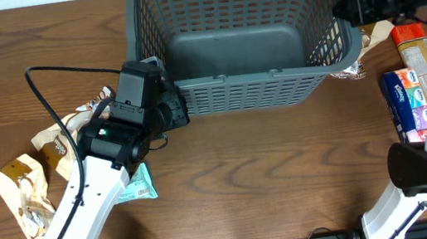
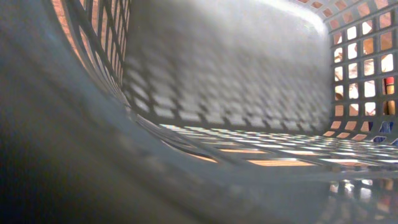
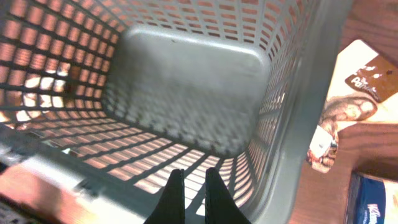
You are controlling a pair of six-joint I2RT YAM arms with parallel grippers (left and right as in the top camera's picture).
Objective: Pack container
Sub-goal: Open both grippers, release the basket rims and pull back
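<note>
The container, a large grey-blue basket with lattice walls, sits on the desk in the upper middle of the overhead frame, its solid floor showing. The left tool sits against the container's lower left corner in that frame. Its wrist view is filled by the blurred rim and the inside walls, and its fingers are not visible there. We take it to be closed, but we cannot tell whether it pinches the rim. The right tool is at the container's right rim, in the upper right of the overhead frame. Its two fingers are drawn narrow, close together, with nothing visible between them, and they point over the near wall into the basket.

Cream and brown pouches lie at the left edge of the frame, and a teal packet lies partly under the left arm. Another pouch lies just beside the container's right wall. Farther right we see an orange box and, below it, a blue pack.
</note>
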